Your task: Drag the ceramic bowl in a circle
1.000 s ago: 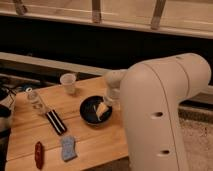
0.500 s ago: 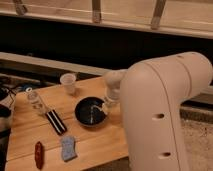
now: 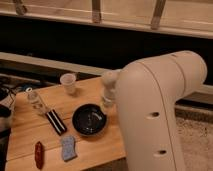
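The ceramic bowl (image 3: 90,119) is round, shallow and glossy black with pale reflections inside. It sits on the wooden table (image 3: 30,135), right of its middle. My gripper (image 3: 107,103) hangs from the white wrist and comes down at the bowl's far right rim, touching or just inside it. The contact point is partly hidden by the wrist.
A small translucent white cup (image 3: 68,83) stands at the back. A clear bottle (image 3: 35,101) and a black striped bar (image 3: 56,122) lie left of the bowl. A blue-grey sponge (image 3: 67,148) and a red item (image 3: 39,154) lie near the front edge. My bulky white arm (image 3: 157,115) fills the right side.
The bowl has slid left and toward the table's front edge, with the gripper following at its rim. The other items have not moved.
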Robot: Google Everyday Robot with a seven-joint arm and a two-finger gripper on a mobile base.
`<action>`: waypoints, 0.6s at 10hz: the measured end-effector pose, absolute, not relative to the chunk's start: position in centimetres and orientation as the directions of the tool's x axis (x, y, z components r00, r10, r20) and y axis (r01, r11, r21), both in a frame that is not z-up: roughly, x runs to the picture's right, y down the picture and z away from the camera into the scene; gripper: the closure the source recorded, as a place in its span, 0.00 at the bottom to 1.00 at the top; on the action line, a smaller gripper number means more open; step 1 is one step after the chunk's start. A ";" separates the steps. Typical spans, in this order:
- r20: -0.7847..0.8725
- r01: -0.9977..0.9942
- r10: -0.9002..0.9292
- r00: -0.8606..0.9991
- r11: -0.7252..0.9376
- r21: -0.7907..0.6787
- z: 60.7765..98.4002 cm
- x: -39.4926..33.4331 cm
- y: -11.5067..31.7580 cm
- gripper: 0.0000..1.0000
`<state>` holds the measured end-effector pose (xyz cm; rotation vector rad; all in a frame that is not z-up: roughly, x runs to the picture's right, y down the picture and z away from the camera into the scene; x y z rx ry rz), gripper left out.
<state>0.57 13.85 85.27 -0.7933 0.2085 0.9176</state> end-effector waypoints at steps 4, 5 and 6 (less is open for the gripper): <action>-0.398 -0.742 0.648 0.649 0.425 -0.518 82.4 -0.9 11.7 0.53; -0.370 -0.727 0.650 0.664 0.447 -0.520 81.1 -1.6 10.6 0.44; -0.346 -0.714 0.649 0.677 0.466 -0.522 79.9 -2.2 9.8 0.35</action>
